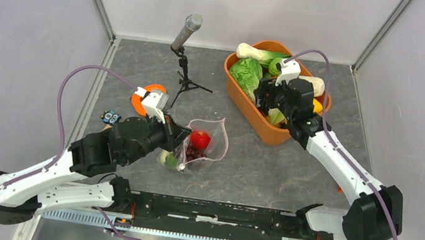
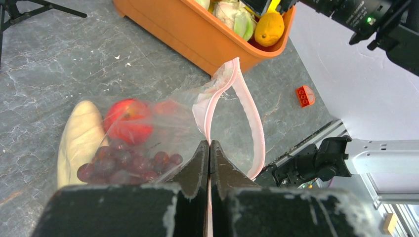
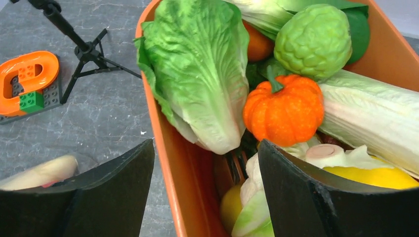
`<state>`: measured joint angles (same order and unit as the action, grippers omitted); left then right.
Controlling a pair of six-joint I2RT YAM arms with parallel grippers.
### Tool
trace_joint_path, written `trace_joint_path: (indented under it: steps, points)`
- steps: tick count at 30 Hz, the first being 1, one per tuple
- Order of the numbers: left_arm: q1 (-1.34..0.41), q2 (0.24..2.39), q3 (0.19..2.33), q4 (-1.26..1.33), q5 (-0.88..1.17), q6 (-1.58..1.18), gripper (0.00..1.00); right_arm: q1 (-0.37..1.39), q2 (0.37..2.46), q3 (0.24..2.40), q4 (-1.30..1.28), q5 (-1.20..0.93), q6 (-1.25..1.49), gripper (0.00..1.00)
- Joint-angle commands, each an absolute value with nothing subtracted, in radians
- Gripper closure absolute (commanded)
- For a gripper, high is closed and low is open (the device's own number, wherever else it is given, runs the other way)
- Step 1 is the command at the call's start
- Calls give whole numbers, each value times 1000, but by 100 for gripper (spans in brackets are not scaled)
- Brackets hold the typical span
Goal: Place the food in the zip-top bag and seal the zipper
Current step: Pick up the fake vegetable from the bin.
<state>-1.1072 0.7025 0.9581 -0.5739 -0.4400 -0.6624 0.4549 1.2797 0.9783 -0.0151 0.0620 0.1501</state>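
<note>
The zip-top bag [image 1: 215, 138] lies near the middle of the table [image 1: 290, 175], a little toward the near edge and the left edge, and its mouth stands open in a loop. Our left tool [image 2: 209, 148] is closed tight, its two fingers pressed together on the zipper [image 2: 255, 123], pinching the pinkish strip where the two sides of the mouth meet; the rest of the strip arches up and away from the grip. Through the clear plastic we see a red apple [image 2: 127, 120] and, just beside it and nearer the tool, a dark grape bunch [image 2: 132, 163]. A pale long piece [image 2: 78, 140] lies at the bag's closed end, and we cannot tell whether it is inside the plastic or under it. The orange tub [image 1: 244, 102] sits in the far right corner of the table, well apart from the bag, and is heaped with food: a green lettuce [image 3: 202, 74], a small orange pumpkin [image 3: 284, 106] touching it, and a bumpy green fruit [image 3: 314, 42] behind the pumpkin. Our right tool [image 3: 202, 148] hangs over the tub's left wall with its fingers spread wide, one on each side of the rim, and it holds nothing. A microphone on a tripod [image 1: 188, 32] stands near the far edge, an orange block toy [image 3: 27, 74] lies to its left, and a small red brick [image 2: 305, 95] lies toward the right edge.
</note>
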Motion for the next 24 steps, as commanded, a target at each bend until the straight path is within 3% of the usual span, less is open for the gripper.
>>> trace_joint_path:
  steps: [1, 6, 16, 24]
  points:
    - [-1107, 703, 954, -539, -428, -667, 98, 405, 1312, 1049, 27, 63, 199, 19]
    - [-1107, 701, 951, -541, -431, -664, 98, 346, 1366, 1054, 40, 149, 299, 18]
    - [-1107, 706, 950, -548, -425, -660, 98, 284, 1517, 1061, 107, 62, 411, 21]
    - [-1106, 698, 942, -551, -423, -666, 98, 272, 1581, 1052, 114, 123, 515, 23]
